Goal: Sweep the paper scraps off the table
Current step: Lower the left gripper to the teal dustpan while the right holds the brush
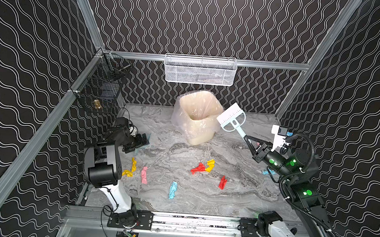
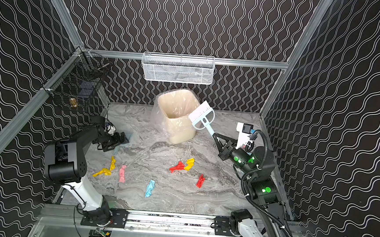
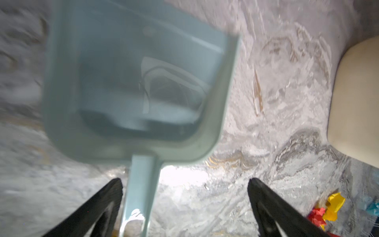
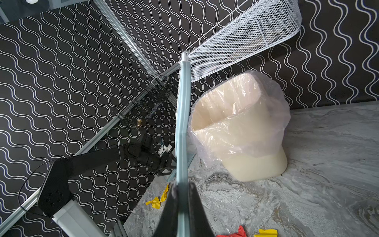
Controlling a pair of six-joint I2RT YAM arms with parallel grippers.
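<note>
**Paper scraps** (image 1: 144, 175): all are seen lying loose on the table (image 1: 235, 202); none has been collected.
- A yellow strip (image 1: 130, 168) and a pink strip (image 1: 144, 175) lie near the left arm.
- A light blue strip (image 1: 172, 190) lies toward the front centre.
- A red-and-yellow pair (image 1: 201, 168) lies touching at mid-table, with a single red strip (image 1: 222, 182) near it.
- One more light blue piece (image 1: 268, 172) is partly hidden by the right arm.

**Handling (judged):** the scraps are expected to be very light, soft and crumpled. They are likely to roll, or to scatter under a fast stroke. Pinching them singly is not advised. They are better pushed by bristles in slow, low strokes.

**Right gripper** (image 1: 250, 142): it is clamped on the handle of the brush (image 1: 230, 116). The brush is held aloft, well clear of the table, with its white bristle head up beside the rim of the bag-lined waste bin (image 1: 197, 124). Contact with the liner cannot be determined.

**Left gripper** (image 3: 184, 181): the jaws are spread wide and nothing is held. In the left wrist view the handle of the pale blue dustpan (image 3: 133, 82) is seen between the fingers, just beside one of them and ungrasped. The pan is seen at the table's left rear.

**Dustpan (judged):** it is taken to be light, stiff, smooth plastic. It is expected to slide on the smooth marbled top when scraps are pushed against it. Hold should be taken on the handle, with the lip pressed to the table.
</note>
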